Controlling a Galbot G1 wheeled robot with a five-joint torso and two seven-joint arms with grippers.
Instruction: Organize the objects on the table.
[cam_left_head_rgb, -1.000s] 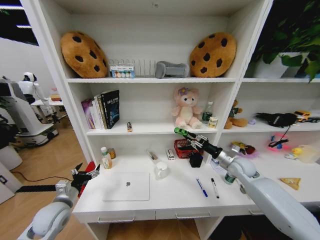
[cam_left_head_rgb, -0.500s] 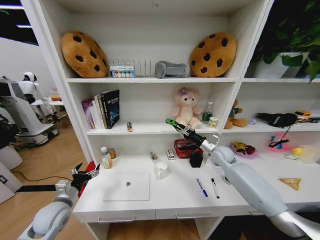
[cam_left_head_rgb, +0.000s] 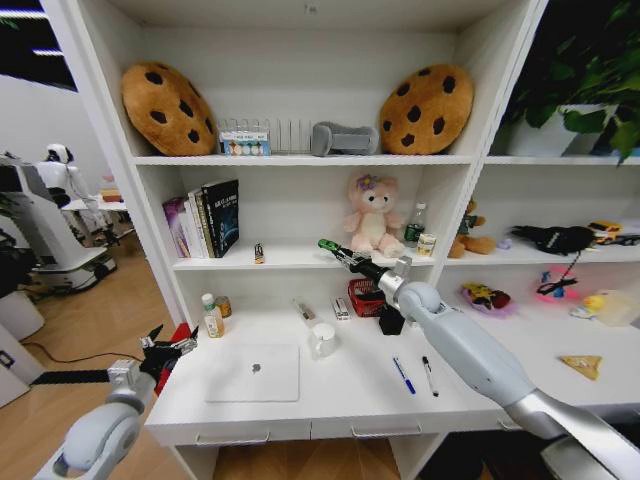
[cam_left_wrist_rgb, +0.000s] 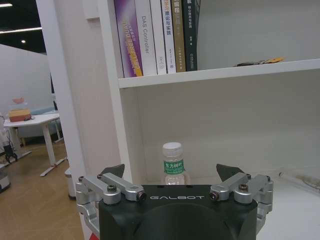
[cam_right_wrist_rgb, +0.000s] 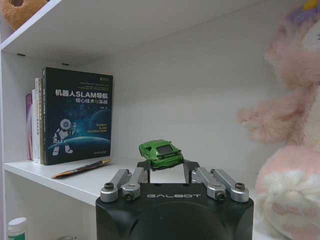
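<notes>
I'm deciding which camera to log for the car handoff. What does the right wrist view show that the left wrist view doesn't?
Right wrist alone: the right gripper shut on the green toy car, a pen on the shelf, the pink plush. Left wrist alone: the open left gripper facing the green-labelled bottle on the table. Both: the row of books.

- The right arm stretches forward and up across the head view, its forearm running from the lower right corner toward the middle shelf.
- The right gripper (cam_left_head_rgb: 331, 247) is level with that shelf's front edge, fingers closed on the tiny green toy car (cam_right_wrist_rgb: 161, 153).
- The left arm is bent low at the desk's left end.
- The left gripper (cam_left_head_rgb: 172, 347) hovers there, jaws spread wide apart and holding nothing.
</notes>
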